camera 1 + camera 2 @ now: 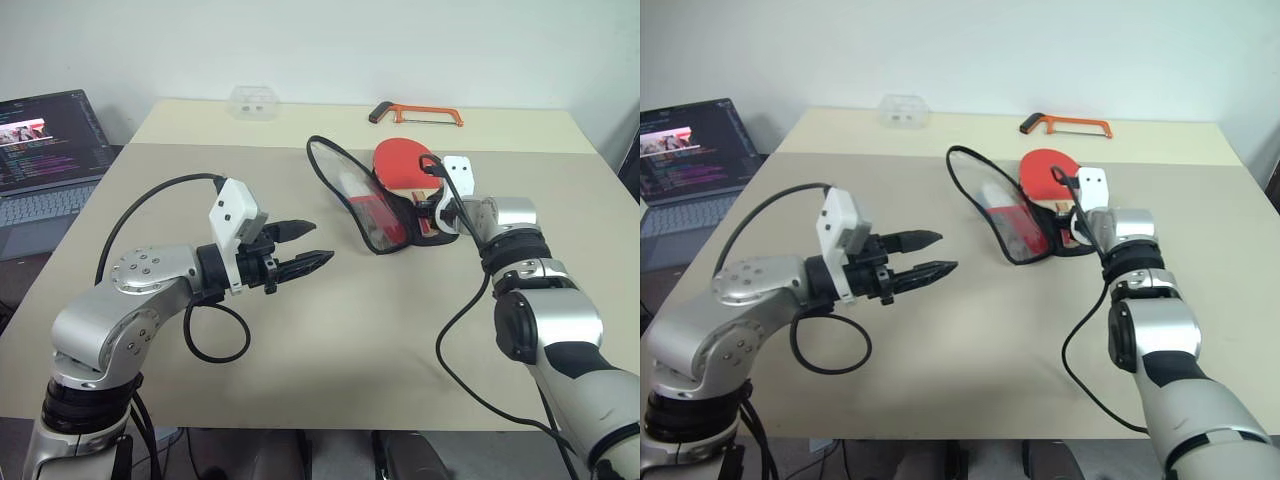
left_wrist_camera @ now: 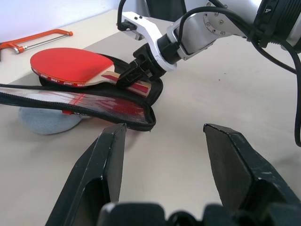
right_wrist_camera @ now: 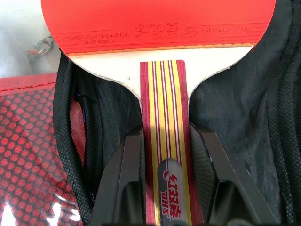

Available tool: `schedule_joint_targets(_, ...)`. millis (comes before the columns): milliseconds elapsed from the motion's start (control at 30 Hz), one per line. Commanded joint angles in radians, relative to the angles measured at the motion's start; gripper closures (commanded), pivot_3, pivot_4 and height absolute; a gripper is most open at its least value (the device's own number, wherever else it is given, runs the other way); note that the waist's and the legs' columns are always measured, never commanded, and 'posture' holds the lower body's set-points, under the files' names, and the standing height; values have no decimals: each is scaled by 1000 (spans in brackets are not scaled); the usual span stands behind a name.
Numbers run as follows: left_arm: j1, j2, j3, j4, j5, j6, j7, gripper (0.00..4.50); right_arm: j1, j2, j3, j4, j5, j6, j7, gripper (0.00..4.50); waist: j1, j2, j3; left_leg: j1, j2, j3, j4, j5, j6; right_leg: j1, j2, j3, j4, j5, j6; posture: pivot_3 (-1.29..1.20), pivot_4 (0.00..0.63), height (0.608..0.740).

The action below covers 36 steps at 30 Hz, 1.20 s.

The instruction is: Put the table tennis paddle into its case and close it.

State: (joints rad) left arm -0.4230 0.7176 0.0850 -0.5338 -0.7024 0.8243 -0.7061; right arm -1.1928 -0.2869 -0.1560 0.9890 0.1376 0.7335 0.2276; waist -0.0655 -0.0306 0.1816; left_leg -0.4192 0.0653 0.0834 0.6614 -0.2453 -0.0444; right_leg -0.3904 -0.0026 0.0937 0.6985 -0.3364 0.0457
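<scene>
Left gripper: my jaws parted, empty, near the surface's front-left.
Right gripper: jaws clamp paddle handle; blade lies ahead over open case, far-right.

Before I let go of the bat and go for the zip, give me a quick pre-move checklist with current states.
1. Right gripper shut on the table tennis paddle handle: ok.
2. Paddle lying on the open case: ok.
3. Paddle fully inside the case outline: cannot tell.
4. Case flap closed: not ok, it stands open.
5. Left gripper open and empty, off the case: ok.
</scene>
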Motion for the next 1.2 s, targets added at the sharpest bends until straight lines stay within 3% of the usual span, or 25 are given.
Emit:
schedule_joint_targets(33,1,8,22,-41,-14,-7,7,1648,-21,-14,-8,-41,2,12,-15,3533,0,0,0,0,0,0,0,0,0,0,0,0,0,0,0,0,150,740)
schedule_joint_targets(833,-24,0,-19,-19,8,-20,-2,1648,17,-22,-23,-82,9,102,-64,3533,0,0,0,0,0,0,0,0,0,0,0,0,0,0,0,0,150,740)
schedule_joint_targets(1200,-21,22,-15,4,41,-36,-17,1648,8,-32,-21,-132,18,140,-47,27,0,0,0,1,0,0,0,0,0,1,0,0,0,0,0,0,150,740)
